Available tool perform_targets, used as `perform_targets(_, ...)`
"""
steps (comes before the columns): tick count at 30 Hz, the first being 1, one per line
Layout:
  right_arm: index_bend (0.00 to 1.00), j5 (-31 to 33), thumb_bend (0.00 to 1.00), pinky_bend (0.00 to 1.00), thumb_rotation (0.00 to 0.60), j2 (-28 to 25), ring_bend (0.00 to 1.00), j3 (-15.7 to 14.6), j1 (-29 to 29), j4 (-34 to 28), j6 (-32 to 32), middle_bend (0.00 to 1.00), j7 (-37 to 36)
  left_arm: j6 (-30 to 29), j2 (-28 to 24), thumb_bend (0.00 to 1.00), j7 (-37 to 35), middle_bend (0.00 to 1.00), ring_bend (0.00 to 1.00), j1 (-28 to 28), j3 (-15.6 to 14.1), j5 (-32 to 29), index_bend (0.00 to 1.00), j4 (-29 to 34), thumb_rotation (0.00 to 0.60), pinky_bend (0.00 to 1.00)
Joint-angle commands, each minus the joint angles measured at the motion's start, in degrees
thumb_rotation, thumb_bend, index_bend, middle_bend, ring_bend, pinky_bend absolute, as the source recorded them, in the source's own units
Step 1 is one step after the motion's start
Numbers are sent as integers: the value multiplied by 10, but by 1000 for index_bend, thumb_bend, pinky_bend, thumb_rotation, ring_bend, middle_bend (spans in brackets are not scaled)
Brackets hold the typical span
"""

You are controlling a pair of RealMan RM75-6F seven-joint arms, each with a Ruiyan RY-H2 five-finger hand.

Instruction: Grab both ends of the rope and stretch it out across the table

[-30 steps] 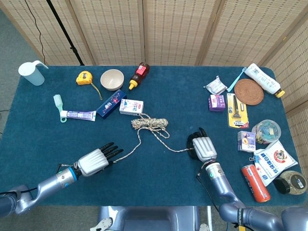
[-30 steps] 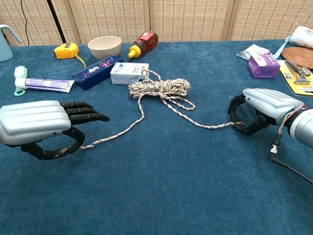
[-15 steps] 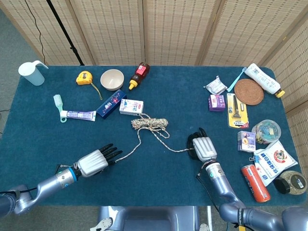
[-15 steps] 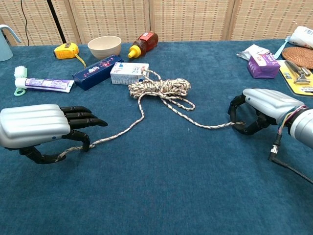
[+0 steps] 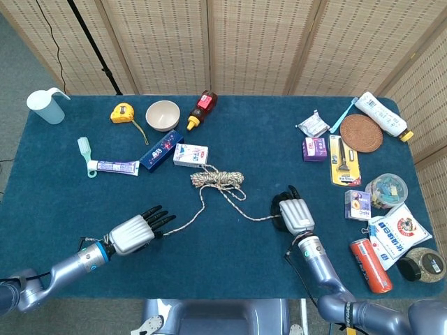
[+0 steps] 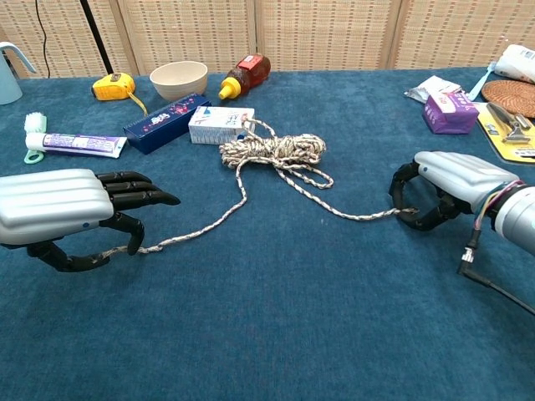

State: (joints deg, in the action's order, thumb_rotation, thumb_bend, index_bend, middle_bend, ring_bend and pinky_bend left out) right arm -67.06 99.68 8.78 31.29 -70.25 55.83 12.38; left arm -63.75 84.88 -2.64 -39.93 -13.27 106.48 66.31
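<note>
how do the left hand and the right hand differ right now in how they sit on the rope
The left hand lies flat with its upper fingers stretched toward the rope coil, with the rope end loose beneath them. The right hand has its fingers curled round into a loop closed on the other end. The left hand sits further from the coil than the right hand. Both rest low at the table, but only the right hand holds a rope end.

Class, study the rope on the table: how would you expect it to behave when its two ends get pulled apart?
The rope is probably floppy: it lies in loose curves with a bundled coil mid-table. The coil may snag rather than pay out cleanly. It touches the small white box, which looks light and might get dragged.
</note>
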Motion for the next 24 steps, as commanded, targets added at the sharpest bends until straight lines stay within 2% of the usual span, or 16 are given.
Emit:
perform_targets(1, 610, 1, 521, 0, 600, 0, 225, -1, -1, 0, 0, 335, 1, -5, 4, 409, -4, 23, 0, 2, 1, 2, 509, -5, 600, 0)
perform_targets(5, 611, 1, 520, 0, 600, -1, 226, -1, -1, -1, 0, 336, 1, -8, 6, 409, -6, 58, 0, 2, 1, 3, 548, -8, 600, 0)
perform_targets(9, 611, 2, 520, 0, 600, -2, 227, 0, 0, -2, 0, 337, 1, -13, 6, 409, -6, 60, 0, 3, 3, 4, 533, -10, 600, 0)
perform_targets(17, 612, 1, 521, 0, 600, -3, 229, 0, 0, -3, -1, 338, -2, -13, 4, 408, 3, 1, 0, 6, 5, 3, 223, -12, 600, 0)
perform_targets(20, 612, 0, 520, 0, 600, -3, 230, 0, -1, -3, 0, 338, -3, -13, 3, 407, 3, 0, 0, 4, 5, 4, 180, -10, 600, 0)
perform_targets(24, 613, 0, 520, 0, 600, -4, 230, -1, -1, -3, 0, 338, -5, -19, -6, 397, -5, 0, 0, 0, 2, 12, 174, -1, 600, 0)
